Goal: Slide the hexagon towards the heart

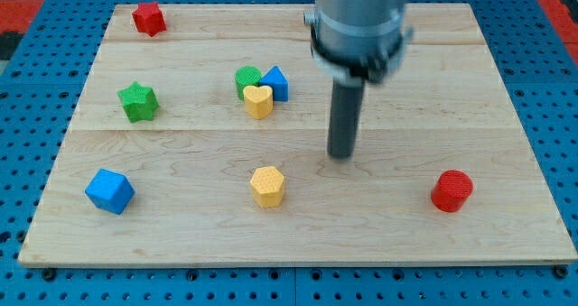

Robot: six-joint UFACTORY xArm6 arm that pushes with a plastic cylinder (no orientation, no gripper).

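A yellow hexagon block [267, 185] lies near the view's bottom middle of the wooden board. A yellow heart block [258, 100] sits above it, touching a green block [246, 78] and a blue block [275, 83]. My tip [341, 154] is the lower end of a dark rod, to the right of and slightly above the hexagon, well apart from it. It is to the lower right of the heart cluster.
A red star-like block [148, 19] is at the view's top left. A green star block [138, 101] is at the left. A blue cube [109, 190] is at the bottom left. A red cylinder [452, 190] is at the bottom right. The wooden board [470, 89] sits on blue pegboard.
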